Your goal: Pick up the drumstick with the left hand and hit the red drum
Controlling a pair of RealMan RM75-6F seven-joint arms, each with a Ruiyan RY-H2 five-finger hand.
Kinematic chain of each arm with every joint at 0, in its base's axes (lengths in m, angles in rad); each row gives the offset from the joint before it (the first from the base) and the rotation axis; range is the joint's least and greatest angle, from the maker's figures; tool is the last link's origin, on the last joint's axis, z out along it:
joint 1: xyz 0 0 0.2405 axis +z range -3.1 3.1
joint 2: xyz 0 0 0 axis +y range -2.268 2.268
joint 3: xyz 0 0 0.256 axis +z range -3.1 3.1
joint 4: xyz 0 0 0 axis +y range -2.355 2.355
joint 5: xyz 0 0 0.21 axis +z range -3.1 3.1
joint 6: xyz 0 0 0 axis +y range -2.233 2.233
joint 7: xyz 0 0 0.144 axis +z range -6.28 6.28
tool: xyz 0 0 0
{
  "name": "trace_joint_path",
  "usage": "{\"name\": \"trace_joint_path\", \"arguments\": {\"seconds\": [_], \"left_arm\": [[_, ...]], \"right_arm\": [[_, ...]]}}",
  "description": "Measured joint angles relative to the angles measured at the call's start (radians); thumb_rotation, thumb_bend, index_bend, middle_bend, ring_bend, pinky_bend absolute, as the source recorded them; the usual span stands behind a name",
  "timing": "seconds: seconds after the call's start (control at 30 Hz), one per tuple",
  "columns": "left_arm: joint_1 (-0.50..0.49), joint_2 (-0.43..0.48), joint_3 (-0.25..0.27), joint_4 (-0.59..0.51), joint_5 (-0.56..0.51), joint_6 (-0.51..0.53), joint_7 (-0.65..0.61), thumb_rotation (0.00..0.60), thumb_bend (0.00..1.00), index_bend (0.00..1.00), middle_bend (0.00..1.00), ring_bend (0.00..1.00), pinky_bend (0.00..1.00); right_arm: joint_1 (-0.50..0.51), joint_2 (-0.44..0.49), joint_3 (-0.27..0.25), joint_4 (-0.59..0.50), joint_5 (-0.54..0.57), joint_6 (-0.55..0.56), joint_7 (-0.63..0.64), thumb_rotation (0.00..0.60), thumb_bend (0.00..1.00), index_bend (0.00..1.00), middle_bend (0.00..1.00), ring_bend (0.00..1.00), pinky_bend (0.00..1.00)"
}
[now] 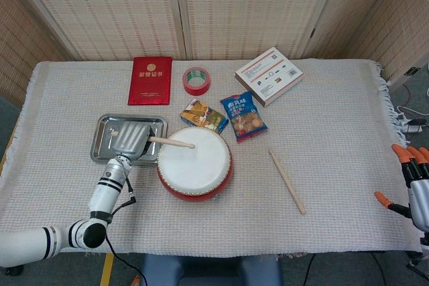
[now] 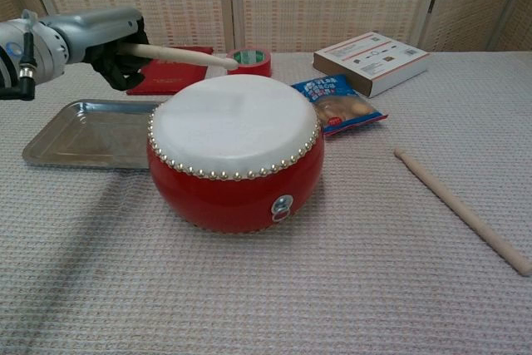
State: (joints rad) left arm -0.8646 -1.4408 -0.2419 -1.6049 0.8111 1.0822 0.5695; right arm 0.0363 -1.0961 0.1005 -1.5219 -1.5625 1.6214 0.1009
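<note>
The red drum (image 1: 195,163) (image 2: 236,155) with its white skin stands in the middle of the table. My left hand (image 1: 129,140) (image 2: 104,41) grips a wooden drumstick (image 1: 172,143) (image 2: 180,56) just left of the drum. The stick's tip hangs in the air above the drum's middle, clear of the skin. A second drumstick (image 1: 287,181) (image 2: 461,209) lies flat on the cloth to the right of the drum. My right hand (image 1: 414,187) hovers off the table's right edge with orange-tipped fingers spread and nothing in it.
A metal tray (image 1: 107,126) (image 2: 83,132) lies under my left hand. Behind the drum are two snack packets (image 1: 242,116) (image 1: 203,116), a red tape roll (image 1: 196,80), a red booklet (image 1: 150,80) and a cardboard box (image 1: 269,75).
</note>
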Motion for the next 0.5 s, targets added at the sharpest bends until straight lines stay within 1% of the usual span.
{"name": "trace_joint_path", "arguments": {"seconds": [0.13, 0.23, 0.33, 0.43, 0.5], "left_arm": [[-0.016, -0.031, 0.046, 0.048, 0.004, -0.011, 0.090, 0.600, 0.69, 1.00, 1.00, 0.99, 1.00], [-0.018, -0.044, 0.049, 0.062, -0.004, -0.009, 0.133, 0.600, 0.69, 1.00, 1.00, 0.99, 1.00], [-0.012, -0.036, 0.028, 0.042, -0.011, -0.005, 0.089, 0.600, 0.69, 1.00, 1.00, 0.99, 1.00], [-0.001, -0.010, -0.003, 0.005, -0.012, -0.002, 0.002, 0.600, 0.69, 1.00, 1.00, 0.99, 1.00], [0.003, 0.007, -0.015, -0.013, -0.012, -0.004, -0.038, 0.600, 0.69, 1.00, 1.00, 0.99, 1.00]], "right_arm": [[0.001, 0.001, -0.001, 0.001, 0.003, -0.006, 0.002, 0.600, 0.09, 0.06, 0.13, 0.00, 0.09], [0.001, 0.003, -0.005, -0.001, 0.004, -0.013, 0.000, 0.600, 0.09, 0.06, 0.13, 0.00, 0.09], [0.002, 0.010, -0.010, -0.012, 0.011, -0.030, -0.007, 0.600, 0.09, 0.06, 0.13, 0.00, 0.09], [0.004, 0.019, -0.016, -0.028, 0.020, -0.054, -0.017, 0.600, 0.09, 0.07, 0.13, 0.00, 0.09], [0.007, 0.024, -0.020, -0.038, 0.028, -0.073, -0.022, 0.600, 0.09, 0.07, 0.13, 0.00, 0.09]]}}
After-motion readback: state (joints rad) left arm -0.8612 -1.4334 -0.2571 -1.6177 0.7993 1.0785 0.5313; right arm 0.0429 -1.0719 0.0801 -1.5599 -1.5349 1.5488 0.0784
